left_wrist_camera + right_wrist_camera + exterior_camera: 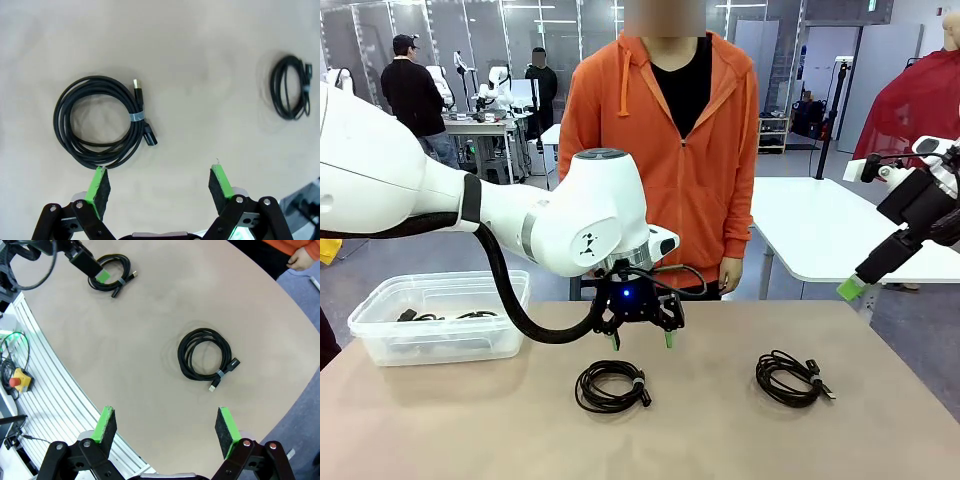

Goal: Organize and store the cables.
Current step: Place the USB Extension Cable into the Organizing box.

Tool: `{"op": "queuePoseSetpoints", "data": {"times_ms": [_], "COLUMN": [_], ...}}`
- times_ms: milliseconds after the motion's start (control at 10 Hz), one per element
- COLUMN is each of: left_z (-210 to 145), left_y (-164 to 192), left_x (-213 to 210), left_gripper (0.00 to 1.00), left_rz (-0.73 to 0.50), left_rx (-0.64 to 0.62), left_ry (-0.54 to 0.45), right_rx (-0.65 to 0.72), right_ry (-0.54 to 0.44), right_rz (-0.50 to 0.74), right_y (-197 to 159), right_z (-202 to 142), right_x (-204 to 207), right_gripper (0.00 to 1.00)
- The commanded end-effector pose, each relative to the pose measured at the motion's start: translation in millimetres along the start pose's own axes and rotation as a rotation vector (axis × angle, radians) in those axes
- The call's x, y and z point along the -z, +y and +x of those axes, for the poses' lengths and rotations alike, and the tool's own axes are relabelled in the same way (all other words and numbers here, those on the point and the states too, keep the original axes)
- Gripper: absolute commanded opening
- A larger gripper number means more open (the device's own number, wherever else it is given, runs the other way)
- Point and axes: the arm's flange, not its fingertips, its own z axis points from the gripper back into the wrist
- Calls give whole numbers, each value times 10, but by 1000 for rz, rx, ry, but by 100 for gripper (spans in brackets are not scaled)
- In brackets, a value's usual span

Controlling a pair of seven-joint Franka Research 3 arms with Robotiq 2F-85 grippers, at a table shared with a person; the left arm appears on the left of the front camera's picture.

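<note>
While its two green-padded fingers stand wide apart with nothing between them, the left gripper (642, 341) hangs pointing down well above the table (470, 430), a smooth, matte beige top with a rounded edge. Just beside its fingertips, on the robot's side, lies the middle cable (610, 385). It is a thin black rubbery cord wound into a round loop and cinched by a pale band, with a metal plug tip and a black plug end poking out. Well apart to the right lies the right-hand cable (788, 377), a similar flat black coil. The right gripper (165, 416) is held high off the table's right edge, fingers likewise spread and empty. At the left end sits a clear plastic bin (440, 340), rectangular with rounded corners, with more black cords (470, 316) inside. Across the table stands a person in an orange hoodie (670, 150). Behind are white tables (820, 230) and a grey floor.
</note>
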Motion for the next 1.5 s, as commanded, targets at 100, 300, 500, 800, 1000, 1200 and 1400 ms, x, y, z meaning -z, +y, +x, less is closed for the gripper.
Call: {"op": "queuePoseSetpoints", "data": {"times_ms": [100,300,500,800,1000,1200,1400], "left_z": [0,40,90,182,239,269,273], "left_y": [-79,-59,-72,-68,-75,-73,-70], "left_x": [198,356,488,700,879,1024,1142], "left_gripper": [100,100,100,100,100,100,100], "left_rz": [36,57,87,115,118,126,138], "left_rx": [-67,-76,-98,-127,-129,-134,-136], "left_ry": [-24,-8,0,-15,31,46,67], "right_rx": [21,21,21,21,21,21,21], "right_ry": [-5,-5,-5,-5,-5,-5,-5], "right_rz": [-1,-1,-1,-1,-1,-1,-1], "right_y": [10,10,10,10,10,10,10], "right_z": [6,6,6,6,6,6,6], "right_x": [5,5,5,5,5,5,5], "right_gripper": [100,100,100,100,100,100,100]}}
